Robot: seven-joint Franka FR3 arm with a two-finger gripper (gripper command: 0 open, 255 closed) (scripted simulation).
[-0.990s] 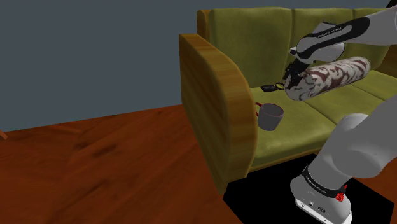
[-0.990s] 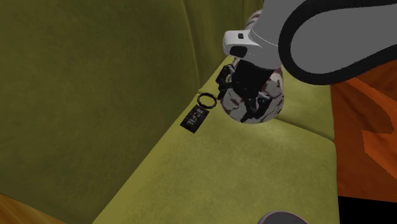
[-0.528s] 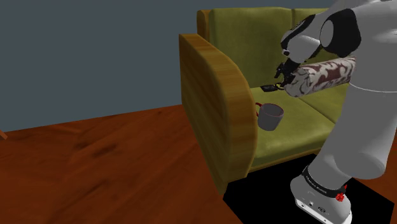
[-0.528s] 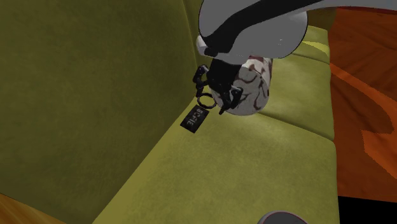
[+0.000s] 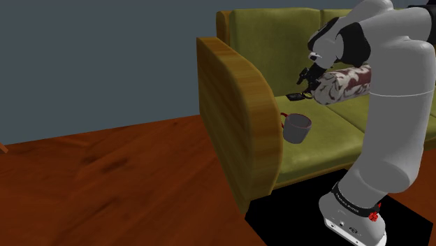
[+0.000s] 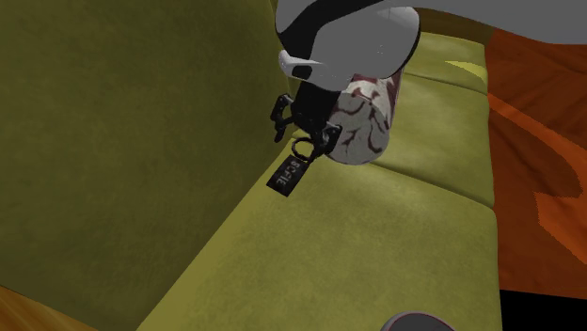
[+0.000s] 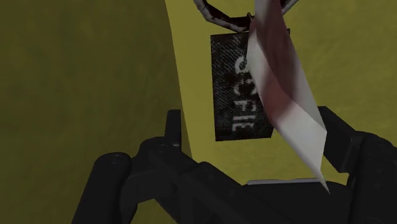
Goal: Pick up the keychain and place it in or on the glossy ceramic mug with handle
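Observation:
The keychain point(image 6: 290, 176) is a black tag with white letters on a dark ring, and it lies flat on the olive sofa seat close to the backrest. My black gripper point(image 6: 303, 133) hangs just above the ring end, fingers apart, one on each side of the ring and not touching it. In the wrist view the tag point(image 7: 232, 89) lies ahead between the spread fingers of the gripper point(image 7: 251, 127). In the shoulder view the gripper point(image 5: 305, 78) sits over the keychain point(image 5: 295, 96). The grey mug point(image 5: 297, 128) with a red handle stands upright on the seat, nearer the front edge.
A white and maroon patterned bolster point(image 5: 342, 82) lies on the seat, touching the gripper's side; its edge point(image 7: 280, 95) cuts across the wrist view. The sofa's tall wooden armrest point(image 5: 234, 112) rises beside the mug. Wooden floor point(image 5: 105, 182) lies beyond, with a black area point(image 5: 293, 210) under the sofa.
The arm has swung from over the bolster towards the backrest and come down, so the gripper now hangs over the keychain's ring. The keychain and mug have not moved.

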